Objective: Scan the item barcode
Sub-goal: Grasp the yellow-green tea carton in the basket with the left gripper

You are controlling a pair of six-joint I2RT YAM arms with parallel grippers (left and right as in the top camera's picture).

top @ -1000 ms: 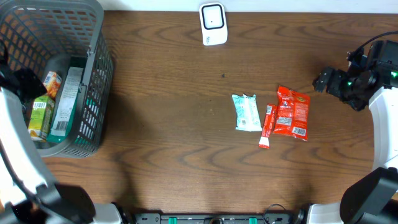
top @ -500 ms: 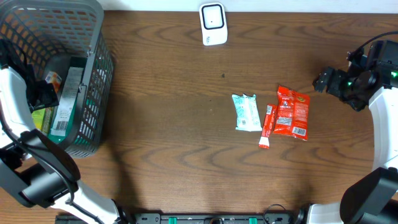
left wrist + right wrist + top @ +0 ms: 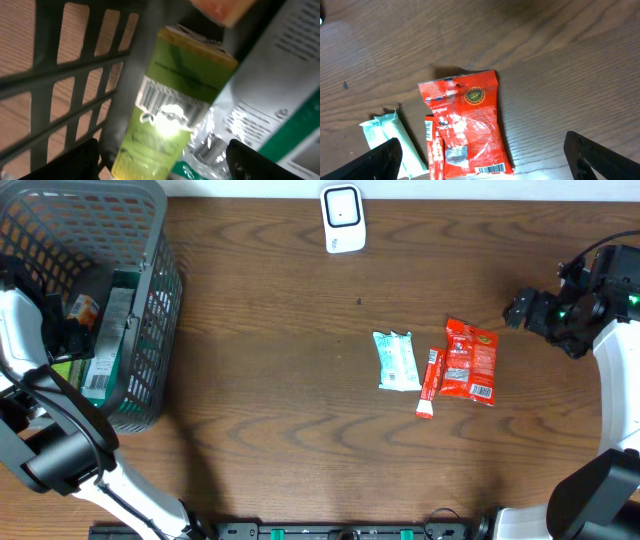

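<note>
My left gripper (image 3: pixel 165 162) sits inside the grey plastic mesh basket (image 3: pixel 150 290) at the left end of the dark wooden table (image 3: pixel 280 430), its fingers spread wide and gripping nothing. In the gap between them I see the green carton (image 3: pixel 175 100), its barcode facing my wrist camera. It lies beside a white-and-green flat box (image 3: pixel 280 100), with an orange packet (image 3: pixel 225 7) just beyond. My right gripper (image 3: pixel 492 160) hangs fully released over the table's right side, near a red snack packet (image 3: pixel 465 125), a thin red stick sachet (image 3: pixel 432 145) against its edge, and a pale mint wrapper (image 3: pixel 392 140). The white scanner (image 3: pixel 343 218) stands at the far edge, well apart from the basket
</note>
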